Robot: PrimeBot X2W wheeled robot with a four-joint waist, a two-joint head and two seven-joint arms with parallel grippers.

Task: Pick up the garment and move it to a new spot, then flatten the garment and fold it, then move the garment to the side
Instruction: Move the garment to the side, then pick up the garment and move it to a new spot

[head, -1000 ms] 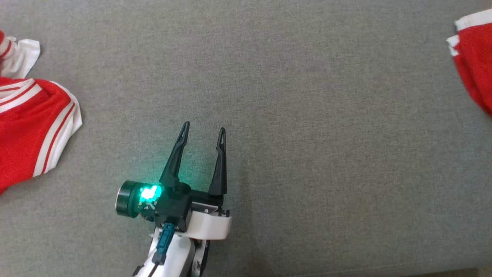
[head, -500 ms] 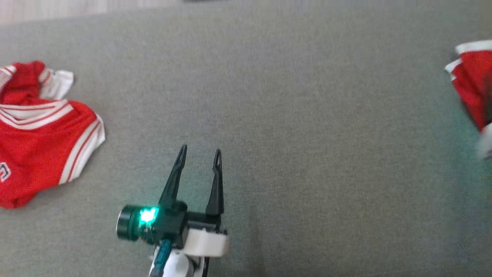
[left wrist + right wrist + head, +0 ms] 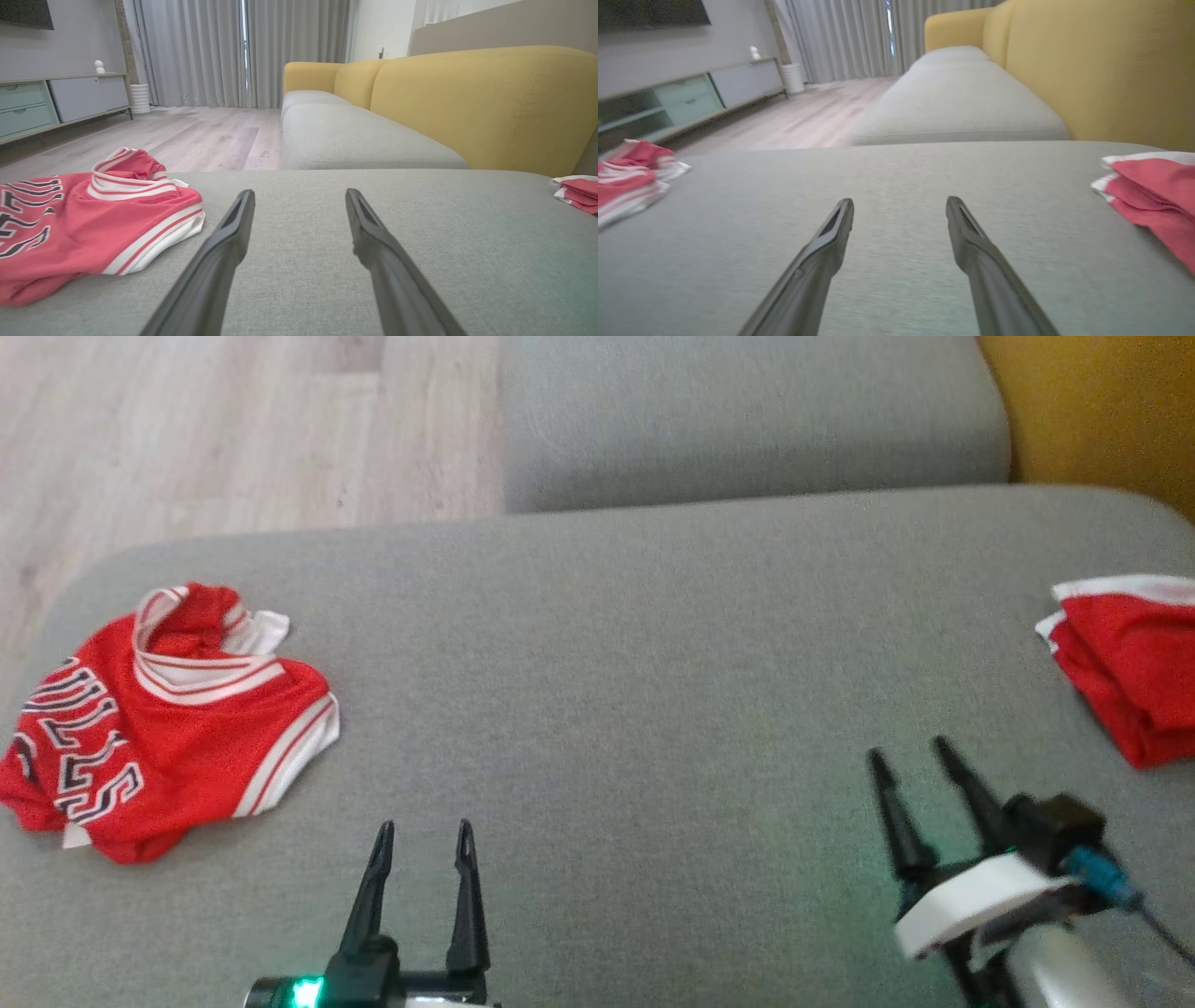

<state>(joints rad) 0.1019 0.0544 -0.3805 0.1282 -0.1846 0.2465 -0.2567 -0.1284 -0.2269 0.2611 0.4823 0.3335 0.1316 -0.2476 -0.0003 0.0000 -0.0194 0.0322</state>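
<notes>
Landmark: grey seat cushion, its middle showing plain fabric.
Beyond the cushion: past its far edge lie a second grey cushion, a yellow backrest toward the right and pale wood floor toward the left. The left wrist view adds grey curtains and a low sideboard across the floor.
On the cushion, left end: a crumpled red jersey with white-striped trim and dark lettering.
Left gripper: at the cushion's near edge, left of centre, with fingers spread wide, holding nothing and pointing toward the far edge.
Right gripper: at the cushion's near edge, right of centre, with fingers spread wide and nothing between them.
Change since a second ago: the head camera has swung upward, bringing the cushion's far edge, the floor and the second cushion into the picture. The right gripper now appears in the head view. The left fingers keep the same spread.
Task garment: the folded red garment, white-edged and compact, lies at the cushion's right end. It is to the right of and slightly beyond the right gripper's fingertips, apart from them with plain cushion between. It is well apart from the left gripper.
</notes>
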